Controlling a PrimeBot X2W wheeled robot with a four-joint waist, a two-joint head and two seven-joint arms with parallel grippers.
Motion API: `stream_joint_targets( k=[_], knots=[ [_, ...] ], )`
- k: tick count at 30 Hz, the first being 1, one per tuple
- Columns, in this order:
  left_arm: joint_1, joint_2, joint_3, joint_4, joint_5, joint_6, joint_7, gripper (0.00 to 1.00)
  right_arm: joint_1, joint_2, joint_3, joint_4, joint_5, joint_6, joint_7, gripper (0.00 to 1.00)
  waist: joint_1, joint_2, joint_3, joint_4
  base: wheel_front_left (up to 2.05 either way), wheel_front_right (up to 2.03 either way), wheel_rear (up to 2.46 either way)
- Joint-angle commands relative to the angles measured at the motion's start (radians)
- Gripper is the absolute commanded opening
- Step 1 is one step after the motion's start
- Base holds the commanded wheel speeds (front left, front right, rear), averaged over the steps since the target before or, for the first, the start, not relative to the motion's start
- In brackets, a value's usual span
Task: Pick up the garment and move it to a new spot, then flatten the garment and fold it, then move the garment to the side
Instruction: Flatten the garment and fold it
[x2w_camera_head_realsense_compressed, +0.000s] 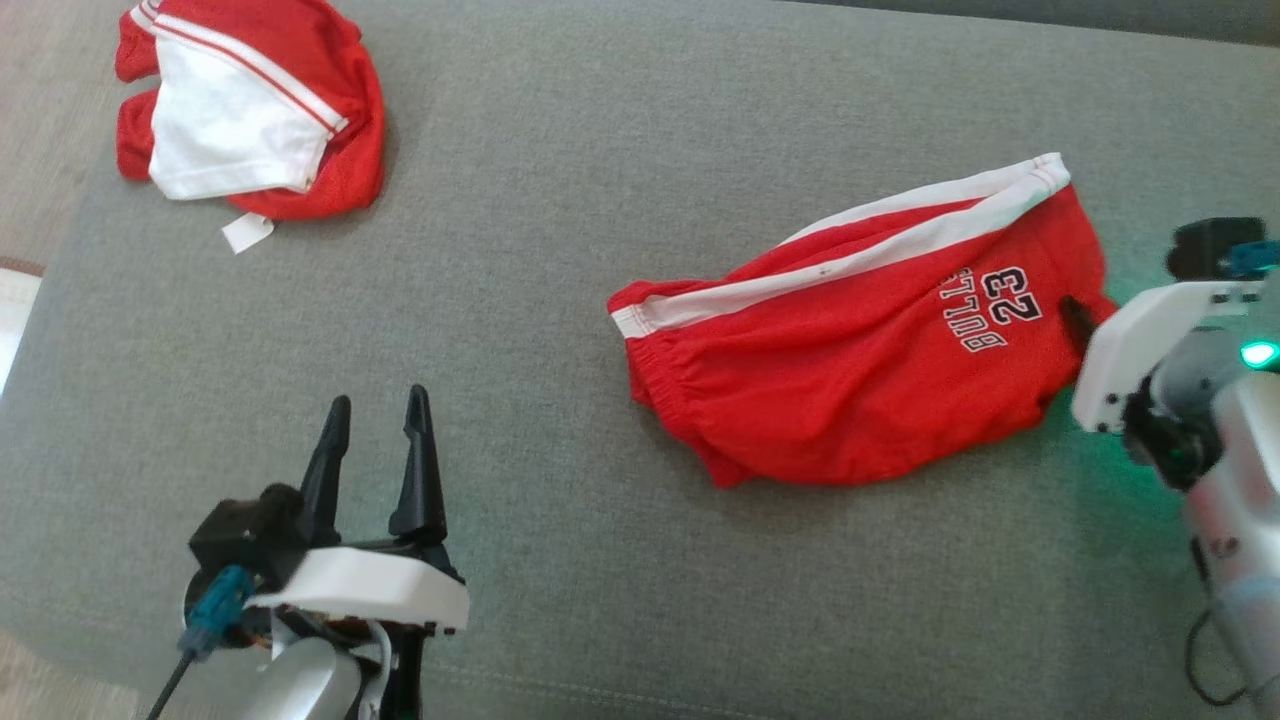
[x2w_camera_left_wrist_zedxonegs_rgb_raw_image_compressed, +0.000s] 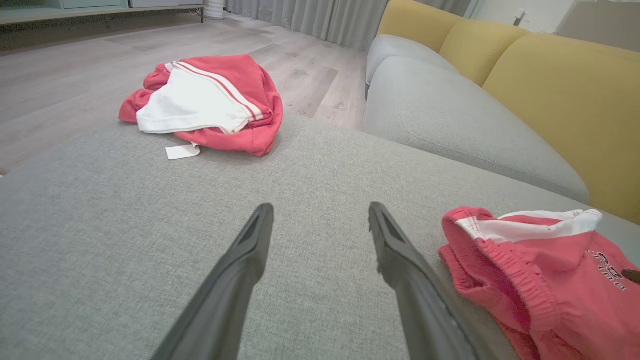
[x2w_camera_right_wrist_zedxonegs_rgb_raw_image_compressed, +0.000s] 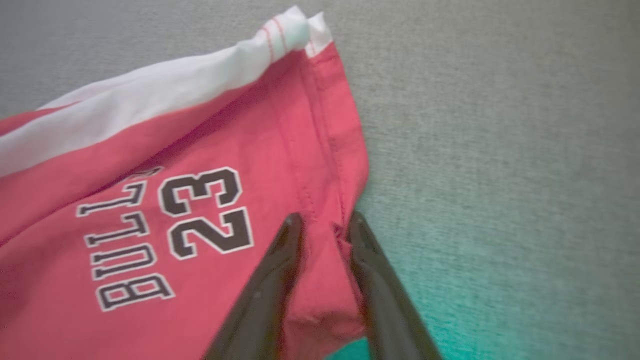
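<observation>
Pick-up step: right gripper (x2w_camera_right_wrist_zedxonegs_rgb_raw_image_compressed: 326, 218) pinches red shorts (x2w_camera_head_realsense_compressed: 860, 370) by the hem, near cushion (x2w_camera_head_realsense_compressed: 600, 600) right edge; left gripper (x2w_camera_head_realsense_compressed: 378, 397) open. Next: lift clear.

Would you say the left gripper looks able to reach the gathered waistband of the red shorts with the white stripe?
Probably yes: the open left gripper has only bare grey fabric cushion between it and the waistband of the red shorts.

grey sofa (x2w_camera_left_wrist_zedxonegs_rgb_raw_image_compressed: 450, 115), yellow cushions (x2w_camera_left_wrist_zedxonegs_rgb_raw_image_compressed: 565, 100), wood floor (x2w_camera_left_wrist_zedxonegs_rgb_raw_image_compressed: 75, 75), perhaps curtains (x2w_camera_left_wrist_zedxonegs_rgb_raw_image_compressed: 310, 17)
</observation>
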Motion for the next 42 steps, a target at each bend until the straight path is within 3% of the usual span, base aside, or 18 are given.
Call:
stream_joint_targets(
  k=[1,11,18,24,30,36,42],
  knots=[
    [-0.015,0.03,0.047,-0.036,-0.001,0.004,-0.01,1.0,-0.001,0.01,0.023,-0.017,0.005,0.008,-0.004,0.0,0.0,0.0,-0.005,-0.006,0.0,0.0,0.0],
    [0.008,0.045,0.045,-0.03,0.013,0.009,-0.029,1.0,0.033,0.069,-0.025,-0.056,0.001,0.008,-0.139,0.0,0.0,0.0,-0.082,-0.094,0.0,0.0,0.0],
    [0.056,0.053,0.046,-0.031,0.002,0.013,-0.035,1.0,0.184,0.131,-0.148,-0.152,-0.044,0.008,-0.19,0.0,0.0,0.0,-0.143,-0.176,0.0,0.0,0.0],
    [0.08,0.051,0.03,-0.042,0.001,0.014,-0.032,1.0,0.342,0.222,-0.267,-0.303,-0.105,0.008,-0.168,0.0,0.0,0.0,-0.153,-0.215,0.0,0.0,0.0],
    [0.071,0.045,0.013,-0.043,0.009,0.012,-0.027,1.0,0.396,0.266,-0.334,-0.418,-0.153,0.008,-0.114,0.0,0.0,0.0,-0.143,-0.217,0.0,0.0,0.0],
    [0.06,0.034,-0.001,-0.033,0.011,0.006,-0.024,1.0,0.362,0.28,-0.32,-0.479,-0.18,0.008,-0.086,0.0,0.0,0.0,-0.142,-0.192,0.0,0.0,0.0],
    [0.053,0.024,-0.007,-0.019,0.008,0.001,-0.027,1.0,0.278,0.286,-0.181,-0.532,-0.148,0.008,-0.069,0.0,0.0,0.0,-0.15,-0.144,0.0,0.0,0.0]
  ],
)
